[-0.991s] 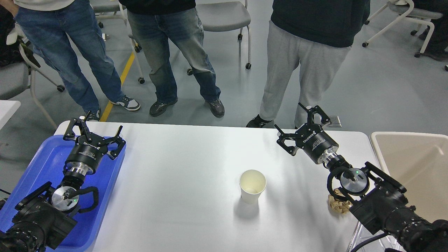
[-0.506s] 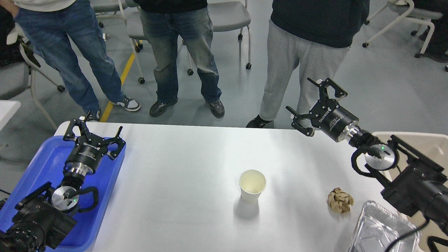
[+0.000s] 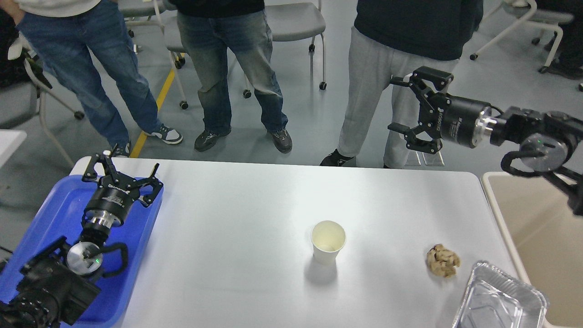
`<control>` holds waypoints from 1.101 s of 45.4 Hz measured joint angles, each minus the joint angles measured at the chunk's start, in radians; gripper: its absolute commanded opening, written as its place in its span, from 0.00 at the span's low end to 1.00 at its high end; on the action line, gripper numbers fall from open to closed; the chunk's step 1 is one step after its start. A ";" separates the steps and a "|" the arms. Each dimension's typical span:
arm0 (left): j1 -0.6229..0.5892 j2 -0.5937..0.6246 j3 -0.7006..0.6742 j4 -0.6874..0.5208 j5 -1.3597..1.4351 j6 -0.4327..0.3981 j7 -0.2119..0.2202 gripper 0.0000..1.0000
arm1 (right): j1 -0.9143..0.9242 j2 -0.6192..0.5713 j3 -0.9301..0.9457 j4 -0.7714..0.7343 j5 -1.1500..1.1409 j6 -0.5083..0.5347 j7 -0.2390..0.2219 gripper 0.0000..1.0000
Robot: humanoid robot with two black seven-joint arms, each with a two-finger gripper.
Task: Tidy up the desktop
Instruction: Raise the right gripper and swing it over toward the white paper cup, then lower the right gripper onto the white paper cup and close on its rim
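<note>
The white desktop (image 3: 237, 218) fills the middle of the head view. On it stand an upright, empty paper cup (image 3: 328, 241), a crumpled brown paper ball (image 3: 442, 260) to its right, and a foil tray (image 3: 498, 298) at the front right corner. My left gripper (image 3: 122, 172) is open and empty above the far end of the blue tray (image 3: 54, 214). My right gripper (image 3: 416, 111) is open and empty, raised high above the desktop's right side, pointing left.
A beige bin (image 3: 542, 228) stands right of the desktop. Three people stand just behind the far edge, one in grey trousers (image 3: 373, 91) close to my right gripper. Chairs (image 3: 291, 23) stand behind them.
My right arm has risen, uncovering the paper ball and foil tray. The left arm has not moved.
</note>
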 measured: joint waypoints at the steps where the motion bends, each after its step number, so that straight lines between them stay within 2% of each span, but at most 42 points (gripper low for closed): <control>1: 0.000 0.000 0.000 0.000 0.000 0.000 0.000 1.00 | 0.024 -0.004 -0.025 0.007 0.000 0.000 -0.002 1.00; 11: 0.000 0.000 0.000 0.000 0.000 0.000 0.000 1.00 | 0.293 -0.020 -0.328 0.082 -0.016 0.000 -0.020 1.00; 25: 0.000 0.001 0.001 0.000 0.000 0.000 0.000 1.00 | 0.560 0.070 -0.668 0.184 -0.047 0.000 -0.064 1.00; 37: 0.000 0.001 0.001 0.000 0.000 0.000 0.000 1.00 | 0.638 0.240 -0.807 0.208 -0.041 -0.002 -0.088 1.00; 50: 0.000 0.000 0.001 0.000 0.000 0.000 0.000 1.00 | 0.643 0.438 -0.898 0.181 -0.030 -0.003 -0.096 1.00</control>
